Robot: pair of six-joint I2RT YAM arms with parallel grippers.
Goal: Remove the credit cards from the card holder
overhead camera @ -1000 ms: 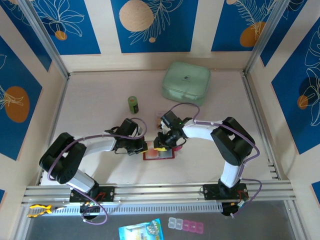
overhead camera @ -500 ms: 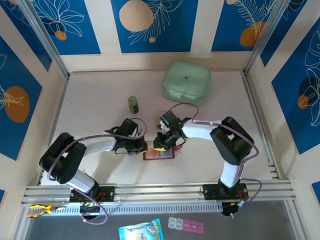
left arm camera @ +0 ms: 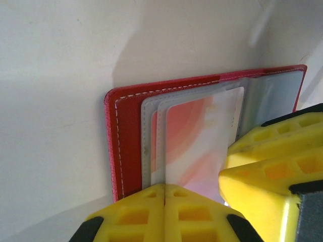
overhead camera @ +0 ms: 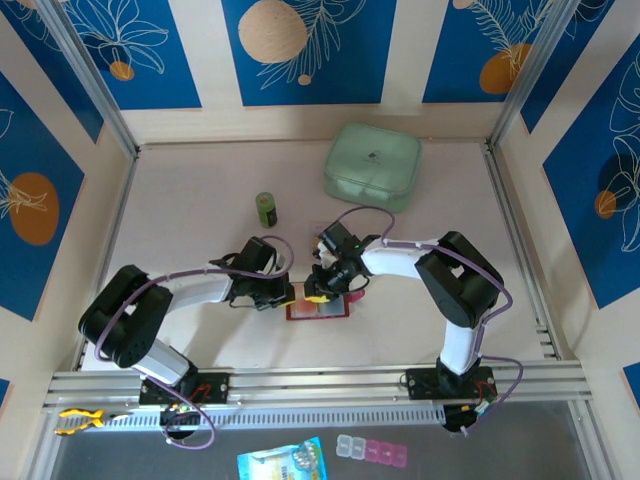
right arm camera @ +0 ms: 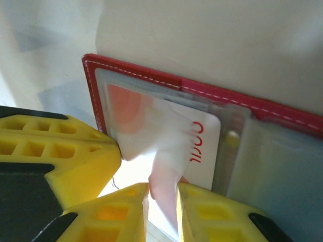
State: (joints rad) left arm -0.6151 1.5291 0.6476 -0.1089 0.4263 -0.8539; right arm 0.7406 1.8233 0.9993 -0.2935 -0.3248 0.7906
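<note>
The red card holder (overhead camera: 318, 309) lies open on the table (overhead camera: 200, 180), near the middle, between the two arms. The left gripper (left arm camera: 164, 194) has its fingers shut tight and presses down on the holder's left side. The right gripper (right arm camera: 162, 201) has its fingers almost together. They have not yet closed on what looks like the corner of a card (right arm camera: 199, 151), though it may be the clear pocket instead. The card is thin, light, smooth and a bit bendy, so it could slip. It is best to pinch its free edge and pull it out flat.
</note>
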